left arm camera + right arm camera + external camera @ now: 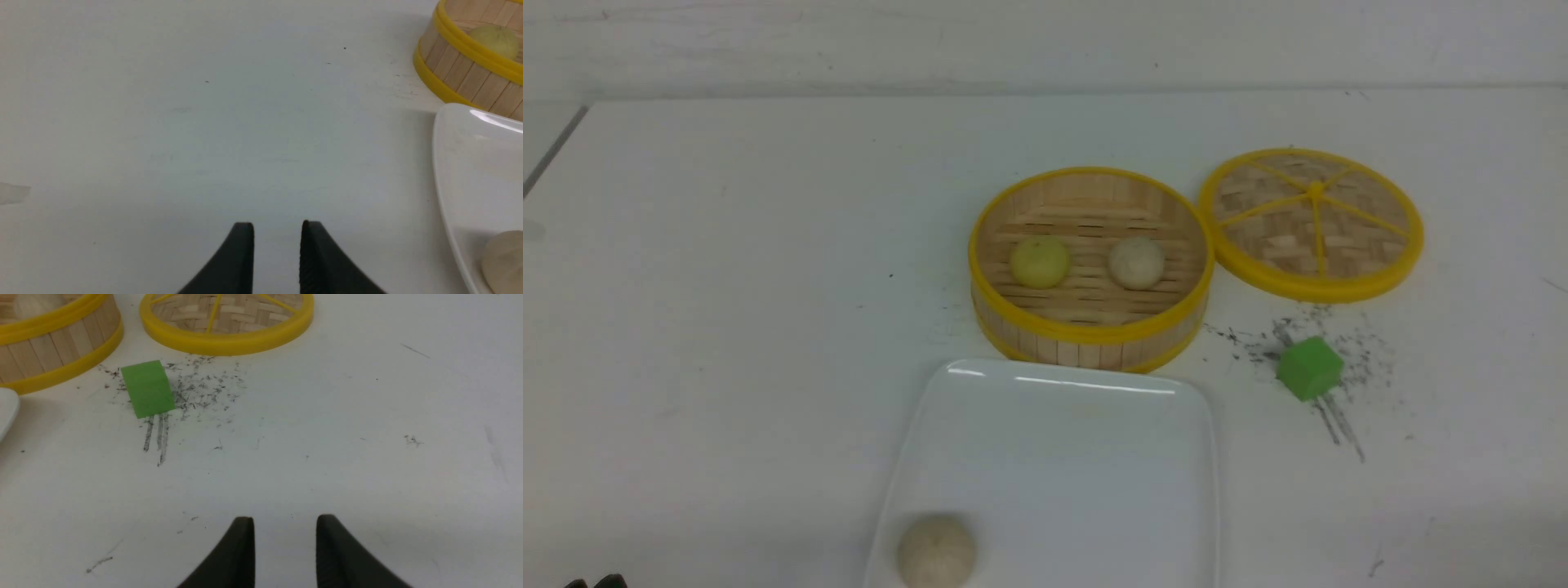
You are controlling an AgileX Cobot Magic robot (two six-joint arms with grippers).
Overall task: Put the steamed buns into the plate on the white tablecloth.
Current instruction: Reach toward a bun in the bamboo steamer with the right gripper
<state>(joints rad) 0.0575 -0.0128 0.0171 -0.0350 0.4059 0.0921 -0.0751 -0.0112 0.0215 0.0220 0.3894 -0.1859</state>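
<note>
A pale yellow steamed bun (pixel 1040 261) and an off-white steamed bun (pixel 1136 262) were seen inside the bamboo steamer basket (pixel 1086 331). They were set side by side but apart on its slatted floor, the yellow one to the left. A beige steamed bun (pixel 936 550) was found on the white rectangular plate (pixel 1078 457), in its near left corner (cut off a little by the frame's lower edge). Three buns were thus counted in all: two in the basket, one on the plate.

One plate, one basket, one woven steamer lid (pixel 1311 220) and one green cube (pixel 1309 367) were counted, all laid on the white tablecloth (pixel 727 286). The plate was placed just in front of the basket. The lid was laid close beside the basket on the right; whether their rims touched could not be told. The cube was seen in front of the lid, amid dark specks and scratch marks.

The left gripper (pixel 278 228) was held over bare cloth, its two black fingers narrowly parted with nothing between them. The plate and the beige bun were located to its right, well apart from it. The right gripper (pixel 285 522) was likewise seen parted and empty over bare cloth, with the cube, the lid and the basket ahead of it.
</note>
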